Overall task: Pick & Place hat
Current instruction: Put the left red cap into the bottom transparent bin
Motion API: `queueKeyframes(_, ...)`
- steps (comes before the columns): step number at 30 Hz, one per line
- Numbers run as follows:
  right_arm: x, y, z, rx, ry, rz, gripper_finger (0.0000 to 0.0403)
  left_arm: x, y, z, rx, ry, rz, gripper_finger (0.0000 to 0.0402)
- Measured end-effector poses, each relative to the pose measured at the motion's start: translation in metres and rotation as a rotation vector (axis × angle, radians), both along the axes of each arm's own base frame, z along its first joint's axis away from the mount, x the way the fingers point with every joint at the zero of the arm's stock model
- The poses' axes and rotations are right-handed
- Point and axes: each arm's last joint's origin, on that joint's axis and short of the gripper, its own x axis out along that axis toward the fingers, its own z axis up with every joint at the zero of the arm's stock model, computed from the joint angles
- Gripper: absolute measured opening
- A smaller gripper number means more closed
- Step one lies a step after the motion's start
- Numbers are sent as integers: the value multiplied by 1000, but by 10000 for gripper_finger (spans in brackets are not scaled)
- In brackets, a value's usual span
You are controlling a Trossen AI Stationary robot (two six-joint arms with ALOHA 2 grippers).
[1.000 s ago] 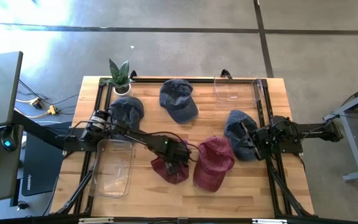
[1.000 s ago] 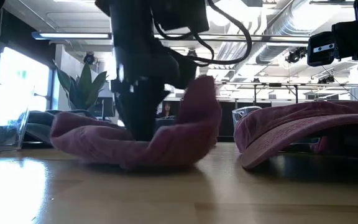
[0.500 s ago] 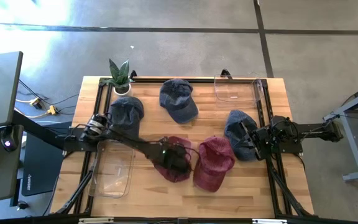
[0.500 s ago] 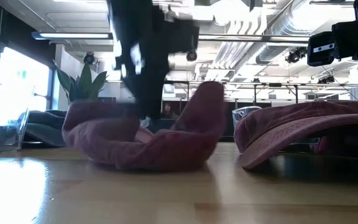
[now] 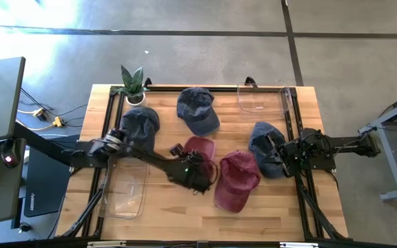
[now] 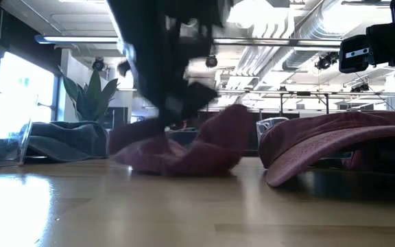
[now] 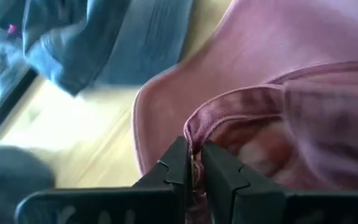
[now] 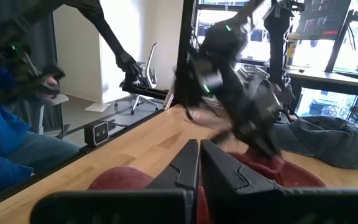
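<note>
A maroon hat (image 5: pixel 199 147) lies mid-table, and my left gripper (image 5: pixel 200 167) is shut on its near edge. The low view shows this hat (image 6: pixel 184 147) crumpled, its underside on the wood. A second maroon hat (image 5: pixel 237 180) rests on the table to its right. Three blue hats lie at the far left (image 5: pixel 141 123), the far middle (image 5: pixel 198 110) and the right (image 5: pixel 263 146). My right gripper (image 8: pixel 199 155) is shut on nothing and stays raised (image 6: pixel 389 41) over the right blue hat. My left gripper pinches the maroon hat's seamed rim edge (image 7: pixel 197 127) between its two fingers; the cloth is folded there. The fingers reach it from the table's near side, slanting down. The hat spreads away beyond the fingertips, with its lower part on the table.
A clear plastic bin (image 5: pixel 124 187) sits at the near left under my left arm. Another clear bin (image 5: pixel 264 98) stands at the far right. A potted plant (image 5: pixel 133 84) is at the far left corner. Black rails (image 5: pixel 296 131) edge the table.
My left gripper has shut on the maroon hat's edge and moved toward the table's far edge. The hat has been drawn along the table from the near side toward the far side and now lies flatter and more spread out.
</note>
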Motion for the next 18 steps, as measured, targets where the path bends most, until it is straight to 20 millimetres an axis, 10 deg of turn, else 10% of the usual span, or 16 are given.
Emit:
queueKeyframes(10,0,0,0,0,1,0,12,16,48,-32,-124,135,86,152)
queueKeyframes(18,0,0,0,0,1,0,12,17,51,7,-214,185,19,288)
